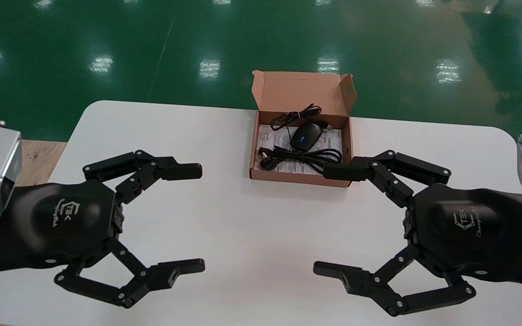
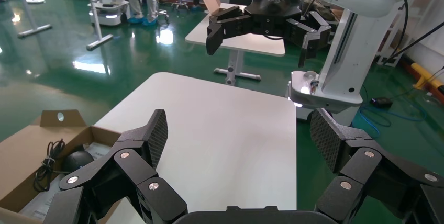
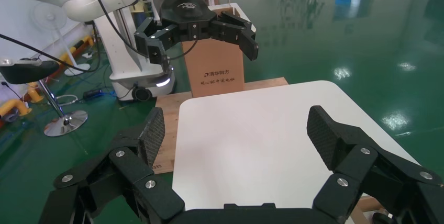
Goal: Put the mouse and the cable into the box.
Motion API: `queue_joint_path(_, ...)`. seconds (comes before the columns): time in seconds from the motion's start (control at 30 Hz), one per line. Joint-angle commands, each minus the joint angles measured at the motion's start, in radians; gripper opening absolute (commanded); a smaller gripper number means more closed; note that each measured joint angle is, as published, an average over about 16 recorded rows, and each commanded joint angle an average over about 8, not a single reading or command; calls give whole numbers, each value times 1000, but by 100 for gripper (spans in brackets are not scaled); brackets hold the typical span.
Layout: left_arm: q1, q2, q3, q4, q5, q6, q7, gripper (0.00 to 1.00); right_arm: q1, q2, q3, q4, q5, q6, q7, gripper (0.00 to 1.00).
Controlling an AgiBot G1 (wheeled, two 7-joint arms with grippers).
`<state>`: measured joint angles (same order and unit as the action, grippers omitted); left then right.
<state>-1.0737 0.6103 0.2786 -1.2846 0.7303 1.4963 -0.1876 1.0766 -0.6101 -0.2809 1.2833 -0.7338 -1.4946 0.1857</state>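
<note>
Mouse and black cable both lie inside the open cardboard box at far centre, left gripper and right gripper hover near side, wide open and empty, so loading looks done; next is likely closing the lid.

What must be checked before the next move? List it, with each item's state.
1. Mouse lies inside the box: ok.
2. Cable lies inside the box, nearer the robot than the mouse: ok.
3. Left gripper open and empty over the table: ok.
4. Right gripper open and empty: ok.
5. Right gripper's finger clear of the box's front corner: ok.
6. Lid stands open: ok.
</note>
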Motion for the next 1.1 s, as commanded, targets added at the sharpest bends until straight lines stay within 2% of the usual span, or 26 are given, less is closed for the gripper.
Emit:
queue_joint_path(0.03, 0, 0, 0, 0, 0, 0, 0, 100, 0, 0, 0, 0, 0, 0, 0, 100)
queue_joint_path(1.1, -1, 1, 1, 1, 0, -1, 0, 100, 1, 0, 0, 0, -1, 0, 0, 100)
